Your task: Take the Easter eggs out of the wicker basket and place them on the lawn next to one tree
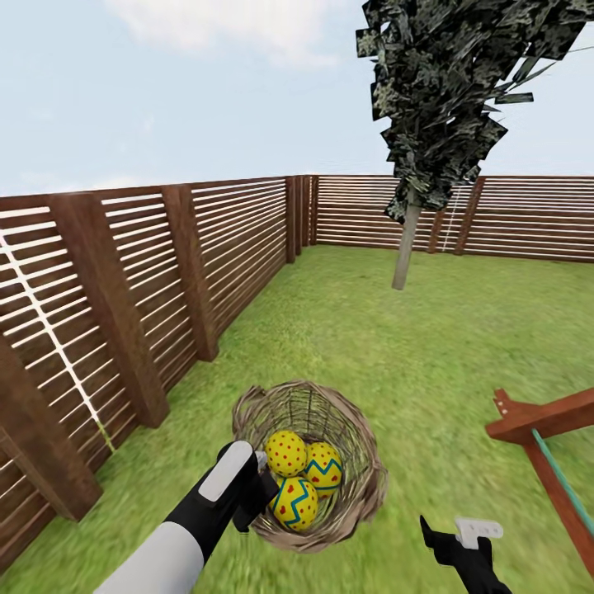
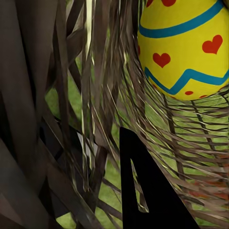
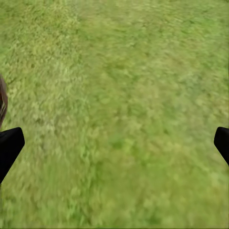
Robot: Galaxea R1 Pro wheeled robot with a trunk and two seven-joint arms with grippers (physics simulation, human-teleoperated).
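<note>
The wicker basket (image 1: 360, 429) is held up off the lawn (image 1: 396, 346) close in front of me. It holds the three Easter eggs: a red-dotted one (image 1: 286, 452), a zigzag one (image 1: 325, 468) and a third (image 1: 294, 503) nearest me. My left gripper (image 1: 254, 497) grips the basket's near-left wall. In the left wrist view one black finger (image 2: 152, 195) pokes among the wicker strands (image 2: 95, 95), just below an egg (image 2: 186, 43); the other finger is hidden. My right gripper (image 1: 452, 532) hangs open over bare grass (image 3: 114, 95) to the basket's right. The tree (image 1: 404, 247) stands far ahead.
A brown slat fence (image 1: 124, 297) runs along the left and across the back. A red wooden frame (image 1: 536, 421) with a teal rope juts in at the right. Open grass lies between the basket and the tree.
</note>
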